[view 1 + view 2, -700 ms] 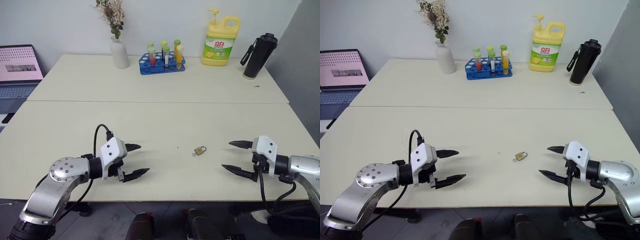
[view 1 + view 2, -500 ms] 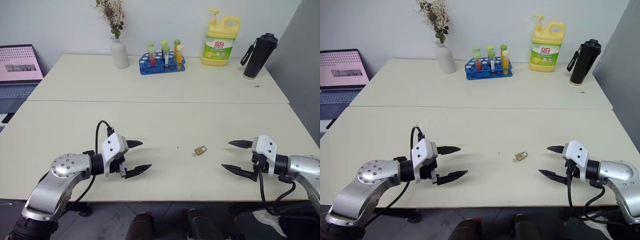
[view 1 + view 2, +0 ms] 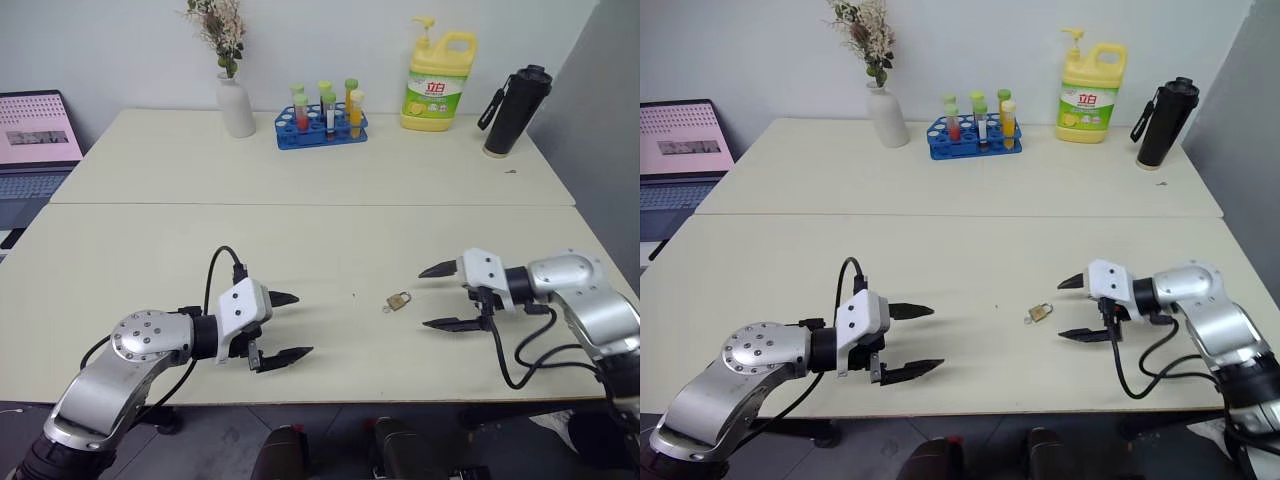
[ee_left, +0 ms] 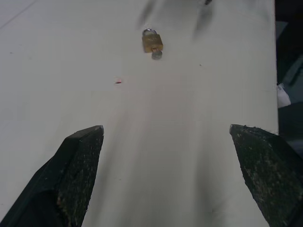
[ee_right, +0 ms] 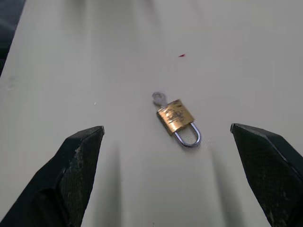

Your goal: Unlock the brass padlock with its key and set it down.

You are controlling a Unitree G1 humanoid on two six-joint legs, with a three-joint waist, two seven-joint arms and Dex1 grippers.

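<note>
The brass padlock (image 5: 175, 116) lies flat on the cream table (image 3: 330, 240), with the key (image 5: 158, 99) seen protruding from its end opposite the shackle in the right wrist view. The right gripper (image 3: 432, 297) is spread wide just beside the padlock, nothing grasped. The left gripper (image 3: 290, 326) is likewise spread, empty, farther off. Behind the padlock, a test-tube rack (image 3: 321, 116), vase (image 3: 236, 104) and detergent bottle (image 3: 437, 75) are seen from the head.
</note>
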